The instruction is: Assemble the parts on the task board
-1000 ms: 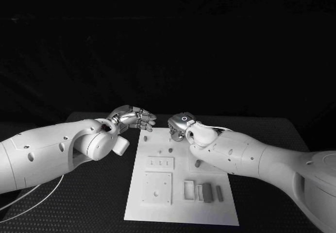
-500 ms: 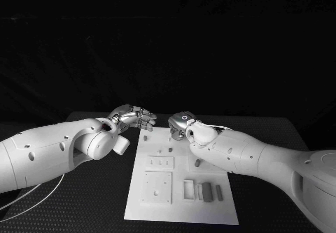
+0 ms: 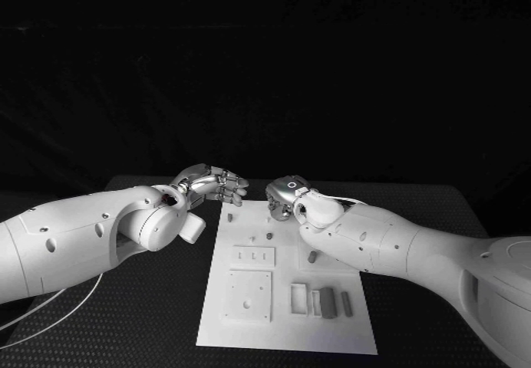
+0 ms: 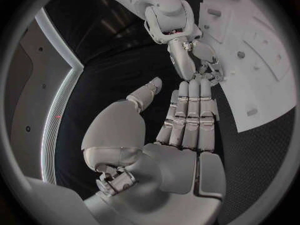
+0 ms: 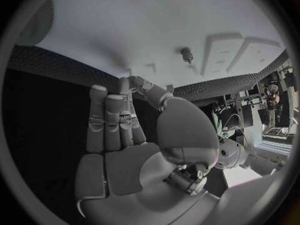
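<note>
I see the left hand over the task board's far left corner, fingers straight and together, thumb apart, palm empty. The right hand hangs over the board's far edge; its fingers lie side by side, thumb bent across, and I cannot tell whether it pinches anything. Hands close, not touching. On the board: small grey parts near the near right corner, a peg by the far left edge.
</note>
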{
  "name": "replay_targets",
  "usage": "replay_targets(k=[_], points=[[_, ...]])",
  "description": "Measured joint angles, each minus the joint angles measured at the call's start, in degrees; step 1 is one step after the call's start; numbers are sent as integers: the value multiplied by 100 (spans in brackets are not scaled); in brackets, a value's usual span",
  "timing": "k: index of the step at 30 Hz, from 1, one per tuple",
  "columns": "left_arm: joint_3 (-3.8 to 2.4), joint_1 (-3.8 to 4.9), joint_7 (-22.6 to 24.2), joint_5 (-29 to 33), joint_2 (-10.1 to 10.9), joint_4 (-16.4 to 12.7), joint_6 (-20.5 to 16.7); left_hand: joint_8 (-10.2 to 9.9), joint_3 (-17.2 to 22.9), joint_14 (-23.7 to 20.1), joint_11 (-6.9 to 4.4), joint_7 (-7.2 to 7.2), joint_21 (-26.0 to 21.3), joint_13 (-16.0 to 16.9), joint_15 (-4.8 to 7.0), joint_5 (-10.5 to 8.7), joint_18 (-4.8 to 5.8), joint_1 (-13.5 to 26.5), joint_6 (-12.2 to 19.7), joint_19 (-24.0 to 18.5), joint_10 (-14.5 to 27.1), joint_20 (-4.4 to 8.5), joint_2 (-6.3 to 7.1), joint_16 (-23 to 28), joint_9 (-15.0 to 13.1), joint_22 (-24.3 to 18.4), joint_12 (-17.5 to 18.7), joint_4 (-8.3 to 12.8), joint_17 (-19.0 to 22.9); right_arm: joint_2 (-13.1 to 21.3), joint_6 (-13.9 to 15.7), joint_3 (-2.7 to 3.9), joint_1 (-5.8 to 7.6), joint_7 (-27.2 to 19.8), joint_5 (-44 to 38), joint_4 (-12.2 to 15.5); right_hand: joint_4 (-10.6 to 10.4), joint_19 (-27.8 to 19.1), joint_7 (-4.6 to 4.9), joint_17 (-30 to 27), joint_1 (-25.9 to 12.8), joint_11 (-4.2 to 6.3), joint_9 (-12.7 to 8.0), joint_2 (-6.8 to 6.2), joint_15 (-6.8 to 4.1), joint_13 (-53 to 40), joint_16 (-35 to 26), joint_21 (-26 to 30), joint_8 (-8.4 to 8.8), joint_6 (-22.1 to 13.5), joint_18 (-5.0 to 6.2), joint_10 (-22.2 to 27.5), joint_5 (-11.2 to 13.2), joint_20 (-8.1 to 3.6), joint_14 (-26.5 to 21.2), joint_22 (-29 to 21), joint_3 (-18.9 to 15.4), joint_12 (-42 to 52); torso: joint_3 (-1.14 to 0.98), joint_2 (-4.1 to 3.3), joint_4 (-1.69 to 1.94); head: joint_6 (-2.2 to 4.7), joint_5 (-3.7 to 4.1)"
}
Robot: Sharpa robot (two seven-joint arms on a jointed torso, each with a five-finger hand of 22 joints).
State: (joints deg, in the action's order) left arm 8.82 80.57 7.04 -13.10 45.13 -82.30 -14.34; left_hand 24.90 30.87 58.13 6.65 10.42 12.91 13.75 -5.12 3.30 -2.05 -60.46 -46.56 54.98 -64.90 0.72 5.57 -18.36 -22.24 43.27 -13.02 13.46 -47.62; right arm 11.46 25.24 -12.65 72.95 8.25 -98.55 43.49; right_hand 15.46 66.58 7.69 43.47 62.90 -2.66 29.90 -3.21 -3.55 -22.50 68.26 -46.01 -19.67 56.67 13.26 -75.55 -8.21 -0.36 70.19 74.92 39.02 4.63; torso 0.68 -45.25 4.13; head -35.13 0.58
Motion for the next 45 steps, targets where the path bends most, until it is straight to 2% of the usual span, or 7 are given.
replay_targets(k=[11, 21, 27, 29, 37, 40, 45], points=[[0, 9, -2, -2, -10, -2, -1, 0, 0, 0, -15, 0, 0, 2, 0, 0, 0, 0, 0, 0, 15, 0, 0, 0, -5, 4, 0, 0, -1, -20, -24, 0, 0, -29, 73, -9, 1, -7, -29, -16, -29, 0, 1, -29, 11, -4, 0, 20, 36, 27, 0, 0, 0, 7, -11, 0, -1, -6, 0, -1, -2, -1, 3], [0, 10, -3, -4, -20, 4, -1, 0, 0, 0, -14, 0, 0, 5, 0, 0, 0, 0, 0, 0, 15, 0, 0, 0, -4, 5, 0, 0, -5, -49, -60, -3, 1, -54, 137, -83, -16, -49, -50, -63, -29, -73, 2, -29, 48, -11, -27, 42, 90, 4, 0, 116, 2, 47, -48, 0, 16, -66, -1, -3, -1, 19, 4], [1, 10, -4, -6, -54, 11, -1, 0, 0, 0, -14, 0, 0, 11, 0, 0, 0, 0, 0, 0, 14, 0, 0, 0, -4, 9, 0, 0, -11, -68, -76, -76, 5, -55, 199, -95, -61, -71, 41, -82, -28, -123, 126, -28, 82, -12, -24, 54, 187, -128, 0, 269, 1, 49, -83, 0, 28, -65, 1, -4, 2, 25, 8], [1, 10, -4, -6, -68, 26, -1, 0, 0, 0, -14, 0, 0, 10, 0, 0, 0, 0, 0, 0, 14, 0, 0, 0, -4, 9, 0, 0, -11, -73, -76, -85, 7, -54, 221, -105, -61, -79, 32, -86, -18, -113, 126, -39, 91, -12, -25, 54, 188, -140, 0, 299, 1, 58, -92, 0, 29, -65, 1, -4, 5, 27, 4], [1, 11, -6, -8, -49, 29, -1, 0, 0, 0, -14, 0, -22, 15, 0, 0, 0, 0, 0, 0, 14, 0, 0, 0, -4, 8, 0, 0, -10, -68, -86, -91, 1, -53, 297, -119, -71, -80, 73, -100, 24, -166, 97, -79, 112, 25, -24, 54, 270, -261, -3, 453, 1, 59, -112, 0, 39, -66, 1, -5, 0, 24, -20], [1, 11, -7, -9, -48, 25, -1, 0, 0, 0, -14, 0, -22, 15, 0, 0, 1, 0, 0, 0, 14, 0, 0, 0, -3, 8, 0, 0, -16, -65, -87, -92, 0, -57, 325, -124, -92, -88, 118, -111, 24, -145, 89, -79, 140, 26, -24, 54, 305, -330, -3, 493, 1, 67, -140, 0, 28, -66, 1, -5, -3, 24, -21], [1, 12, -9, -9, -42, 25, -1, -32, 0, 0, -14, 0, -22, 15, 0, 0, 1, 0, 0, 0, 14, 0, 0, 0, -3, 13, 0, 0, -16, -56, -96, -93, -1, -66, 381, -122, -92, -122, 185, -145, 46, -203, 36, -151, 226, 71, -26, 88, 420, -518, -3, 695, 0, 78, -182, 0, 29, -89, -1, -5, -3, 24, -17]])
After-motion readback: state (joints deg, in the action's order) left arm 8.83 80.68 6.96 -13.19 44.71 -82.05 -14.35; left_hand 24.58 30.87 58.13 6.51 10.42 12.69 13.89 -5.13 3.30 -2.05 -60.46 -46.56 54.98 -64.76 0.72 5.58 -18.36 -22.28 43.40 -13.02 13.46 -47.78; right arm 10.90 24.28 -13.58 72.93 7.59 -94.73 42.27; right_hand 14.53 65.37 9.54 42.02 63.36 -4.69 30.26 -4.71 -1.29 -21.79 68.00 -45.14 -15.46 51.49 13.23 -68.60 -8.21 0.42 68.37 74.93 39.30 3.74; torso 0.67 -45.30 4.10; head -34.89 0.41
